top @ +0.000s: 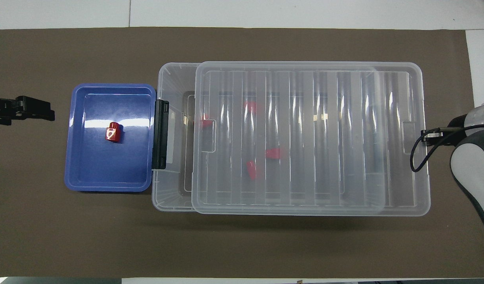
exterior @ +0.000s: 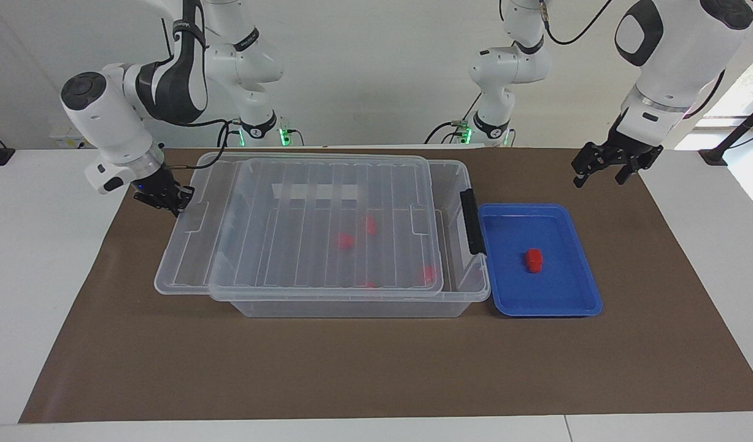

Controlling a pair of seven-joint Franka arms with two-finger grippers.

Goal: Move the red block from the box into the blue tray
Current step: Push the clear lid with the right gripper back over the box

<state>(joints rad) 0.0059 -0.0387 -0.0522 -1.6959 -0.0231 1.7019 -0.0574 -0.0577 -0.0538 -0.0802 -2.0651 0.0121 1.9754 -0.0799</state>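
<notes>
The clear box (exterior: 351, 307) stands mid-table, and its ribbed lid (exterior: 272, 245) lies on it, slid toward the right arm's end so a strip by the black latch (exterior: 471, 221) is uncovered. Several red blocks (exterior: 345, 240) show through the lid (top: 305, 205) inside the box (top: 172, 79). One small red block (exterior: 534, 259) lies in the blue tray (exterior: 572, 307) beside the latch end; it shows a pale patch in the overhead view (top: 112, 131). My right gripper (exterior: 167, 199) is shut on the lid's end rim. My left gripper (exterior: 599, 175) is open and empty, raised over the mat beside the tray.
A brown mat (exterior: 376, 368) covers the table under the box and the blue tray (top: 107, 177). White tabletop borders the mat at both ends.
</notes>
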